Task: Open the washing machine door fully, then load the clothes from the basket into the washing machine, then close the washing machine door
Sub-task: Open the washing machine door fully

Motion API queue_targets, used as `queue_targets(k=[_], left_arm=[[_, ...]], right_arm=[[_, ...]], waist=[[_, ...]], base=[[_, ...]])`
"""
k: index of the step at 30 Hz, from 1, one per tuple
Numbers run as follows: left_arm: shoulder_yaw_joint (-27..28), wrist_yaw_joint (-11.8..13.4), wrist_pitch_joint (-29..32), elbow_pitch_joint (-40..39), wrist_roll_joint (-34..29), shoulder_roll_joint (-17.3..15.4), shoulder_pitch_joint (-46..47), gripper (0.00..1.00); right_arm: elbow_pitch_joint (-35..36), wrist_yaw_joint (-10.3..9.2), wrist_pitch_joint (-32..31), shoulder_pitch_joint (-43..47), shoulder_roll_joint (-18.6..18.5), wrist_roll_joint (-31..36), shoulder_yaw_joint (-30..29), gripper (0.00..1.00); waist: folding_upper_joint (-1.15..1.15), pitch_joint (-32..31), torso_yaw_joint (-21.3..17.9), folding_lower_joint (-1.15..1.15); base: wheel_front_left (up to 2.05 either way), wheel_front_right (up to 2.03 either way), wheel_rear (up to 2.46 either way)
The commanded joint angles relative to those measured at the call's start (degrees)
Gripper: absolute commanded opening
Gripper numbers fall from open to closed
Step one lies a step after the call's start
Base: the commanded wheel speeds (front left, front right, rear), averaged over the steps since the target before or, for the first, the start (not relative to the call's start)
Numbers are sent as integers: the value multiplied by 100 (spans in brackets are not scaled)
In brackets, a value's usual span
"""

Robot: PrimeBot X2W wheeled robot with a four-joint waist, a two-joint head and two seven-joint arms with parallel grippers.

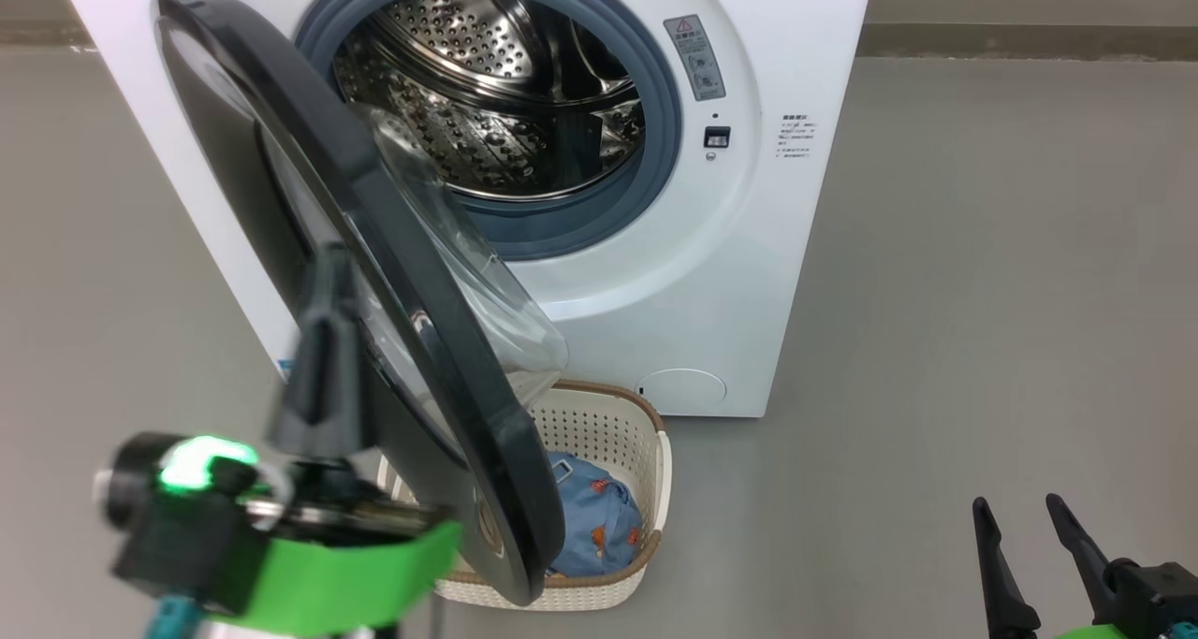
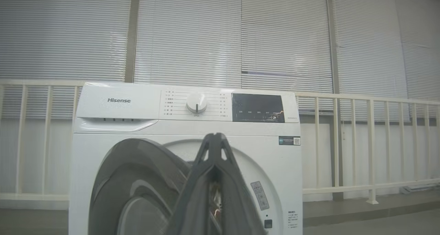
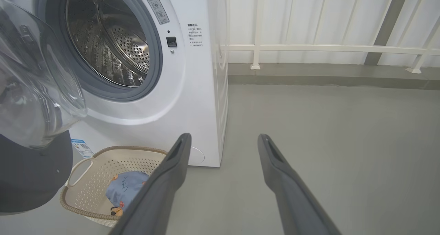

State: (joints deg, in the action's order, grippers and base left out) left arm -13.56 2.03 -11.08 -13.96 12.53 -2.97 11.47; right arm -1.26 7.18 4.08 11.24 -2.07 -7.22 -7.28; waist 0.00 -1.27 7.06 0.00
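The white washing machine (image 1: 749,246) stands with its steel drum (image 1: 487,87) exposed. Its black washing machine door (image 1: 374,274) is swung out towards me, glass bowl (image 3: 34,90) facing the drum. My left gripper (image 1: 329,255) points up just left of the door's outer face, fingers pressed together with nothing between them; the left wrist view shows the left gripper (image 2: 215,138) shut before the machine's front. The cream basket (image 1: 646,433) sits on the floor under the door, holding the light blue clothes (image 1: 594,517). Low at the right, my right gripper (image 1: 1029,513) stands open and empty.
Grey floor (image 1: 983,293) stretches wide to the right of the machine. A white railing (image 3: 326,48) and window blinds (image 2: 285,39) stand behind it. The door's lower edge overhangs the basket's left half. In the right wrist view the basket (image 3: 86,166) lies left of the right gripper (image 3: 223,140).
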Motion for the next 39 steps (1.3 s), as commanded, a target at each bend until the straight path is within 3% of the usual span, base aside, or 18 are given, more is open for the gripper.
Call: queue_targets(k=[1,9,15,28,39], left_arm=[[62,-31,49,-224,80,-37,189,0],[-1156,41,400,-362,577,4,89,0],[-1768,292,530,2,1115,8,65,0],[-1846,693,380,1206,1571,9,141,0],[-1773,668,230,1645,1693,-9,189,0]], right_arm=[[121,31,14,-121,-81,-75,153,100],[84,31,26,-57,-81,-92,190,100],[62,31,16,-61,-81,-124,196,100],[-27,31,42,-106,-81,-220,223,100],[-77,31,53,-168,-81,-226,228,100]], waist=[[0,1,-17,0],[0,15,-126,0],[0,34,-183,0],[0,87,-160,0],[0,125,-148,0]], base=[[0,0,0],[0,0,0],[0,0,0],[0,0,0],[0,0,0]])
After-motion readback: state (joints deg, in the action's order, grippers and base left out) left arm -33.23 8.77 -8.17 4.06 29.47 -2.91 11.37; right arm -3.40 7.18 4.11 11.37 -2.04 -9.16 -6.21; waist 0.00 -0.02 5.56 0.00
